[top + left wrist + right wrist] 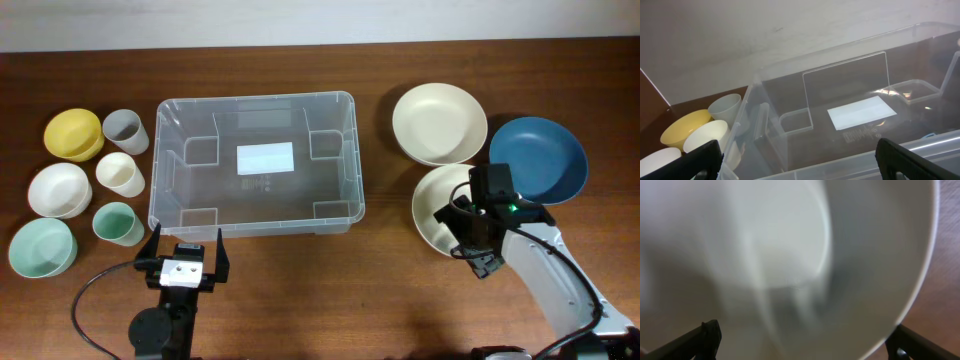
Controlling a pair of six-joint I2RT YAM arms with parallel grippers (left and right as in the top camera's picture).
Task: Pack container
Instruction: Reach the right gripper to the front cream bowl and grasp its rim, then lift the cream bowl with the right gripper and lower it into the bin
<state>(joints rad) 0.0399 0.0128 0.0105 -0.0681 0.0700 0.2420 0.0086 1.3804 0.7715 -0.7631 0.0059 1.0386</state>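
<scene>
1. Clear plastic is what you are working with: the container (pixel 262 200) sits open side up on the brown wooden table (pixel 400 300), a little left of the middle, with a white label (pixel 265 158) on its floor.
2. Your left gripper (pixel 186 236) hangs just beside the container's near long wall, apart from it, with its fingers spread wide and empty.
3. Your left wrist view looks over that near rim into the bin and shows the label and the moulded corner recesses.
4. Your right gripper (pixel 802 334) is over the near cream bowl (pixel 432 205), to the right of the container, with its fingers spread wide.
5. Your right wrist view is blurred. The bowl's inside fills most of it, and you cannot tell whether the fingers touch the bowl.
6. A second cream bowl (pixel 439 122) lies just behind the first, and a blue bowl (pixel 538 158) lies to their right.
7. To the left of the container you have a yellow bowl (pixel 73 133), a grey cup (pixel 125 130), a white bowl (pixel 58 188), a cream cup (pixel 120 174), a green cup (pixel 117 223) and a green bowl (pixel 41 247), close together.
</scene>
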